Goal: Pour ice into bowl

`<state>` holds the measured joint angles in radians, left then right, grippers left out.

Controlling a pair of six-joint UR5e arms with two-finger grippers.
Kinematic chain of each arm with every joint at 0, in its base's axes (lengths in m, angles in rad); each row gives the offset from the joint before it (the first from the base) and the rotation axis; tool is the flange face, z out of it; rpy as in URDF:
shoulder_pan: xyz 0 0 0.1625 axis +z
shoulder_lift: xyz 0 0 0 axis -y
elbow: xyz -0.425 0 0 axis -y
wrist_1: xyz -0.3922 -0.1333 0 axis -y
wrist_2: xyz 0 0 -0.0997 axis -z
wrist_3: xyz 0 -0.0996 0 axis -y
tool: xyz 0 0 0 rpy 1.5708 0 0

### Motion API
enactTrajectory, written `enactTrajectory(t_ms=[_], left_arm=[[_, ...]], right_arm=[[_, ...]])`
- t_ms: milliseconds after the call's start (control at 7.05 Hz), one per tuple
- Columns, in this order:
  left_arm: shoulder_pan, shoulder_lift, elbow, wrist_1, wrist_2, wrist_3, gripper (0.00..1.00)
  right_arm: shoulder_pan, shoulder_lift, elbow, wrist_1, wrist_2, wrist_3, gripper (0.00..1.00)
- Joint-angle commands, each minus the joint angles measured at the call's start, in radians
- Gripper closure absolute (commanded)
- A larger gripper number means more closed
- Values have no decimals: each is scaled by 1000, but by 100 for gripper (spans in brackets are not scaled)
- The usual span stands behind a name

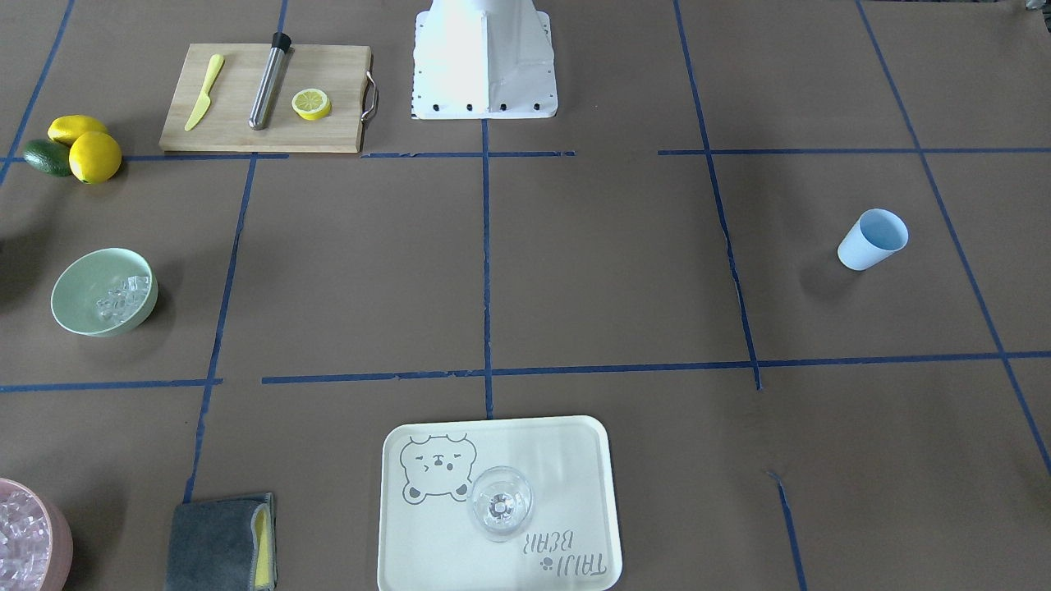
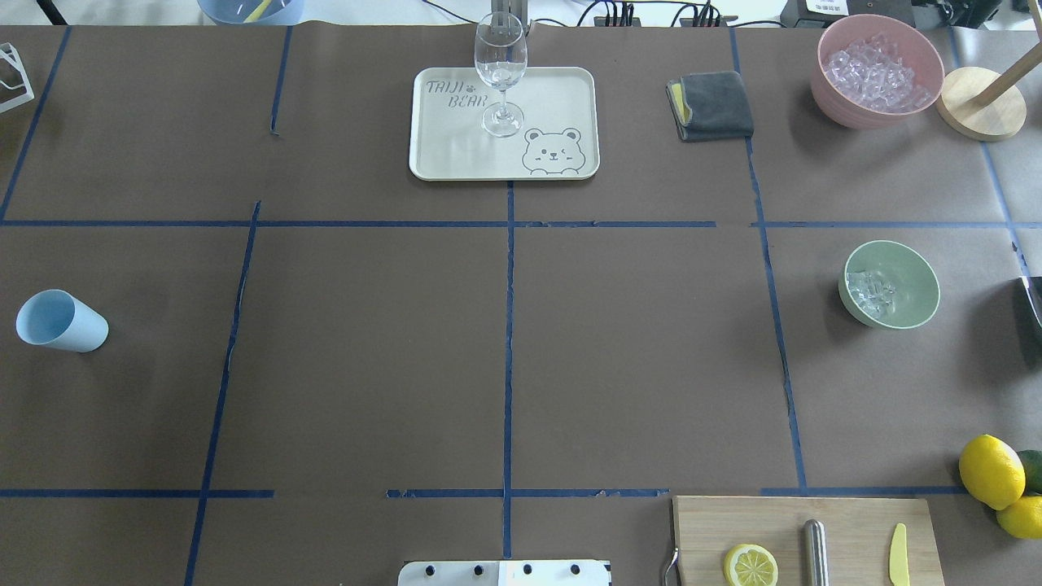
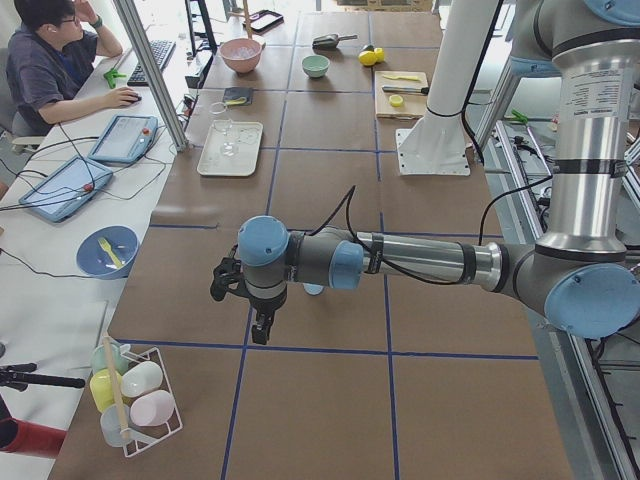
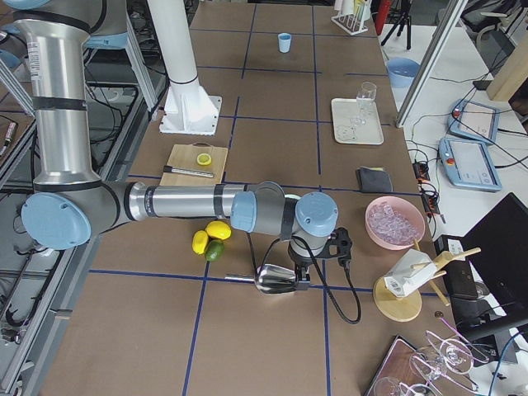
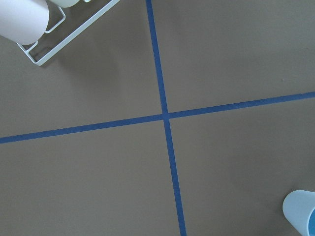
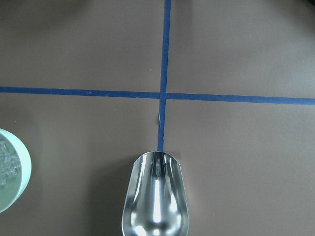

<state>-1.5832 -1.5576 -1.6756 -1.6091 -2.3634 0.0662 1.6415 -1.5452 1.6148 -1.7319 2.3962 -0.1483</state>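
Note:
The mint-green bowl (image 2: 908, 273) stands on the table's right side and holds a small pile of clear ice (image 2: 870, 293). It also shows in the front view (image 1: 78, 287) and at the left edge of the right wrist view (image 6: 12, 187). The light blue cup (image 2: 62, 322) stands far off on the left side, empty. My right gripper (image 4: 299, 272) shows only in the exterior right view, over an empty metal scoop (image 6: 155, 201); I cannot tell whether it is shut. My left gripper (image 3: 261, 328) hangs near the cup (image 5: 301, 211); I cannot tell its state.
A pink tub (image 2: 838, 102) of ice stands at the far right corner, next to a grey cloth (image 2: 716, 106). A tray (image 2: 505, 167) carries a wine glass (image 2: 500, 65). A cutting board (image 2: 847, 521) and lemons (image 2: 990, 470) lie near the robot's right.

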Motion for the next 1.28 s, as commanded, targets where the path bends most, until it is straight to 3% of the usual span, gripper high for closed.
enactTrajectory(t_ms=[0, 284, 1135], left_arm=[[2, -12, 20, -6, 0, -29, 0], [3, -13, 27, -26, 0, -55, 0], [3, -16, 25, -26, 0, -60, 0]], right_arm=[[-3, 7, -56, 96, 0, 22, 0], [-3, -4, -59, 155, 1, 90, 0], [-3, -10, -55, 155, 1, 93, 0]])
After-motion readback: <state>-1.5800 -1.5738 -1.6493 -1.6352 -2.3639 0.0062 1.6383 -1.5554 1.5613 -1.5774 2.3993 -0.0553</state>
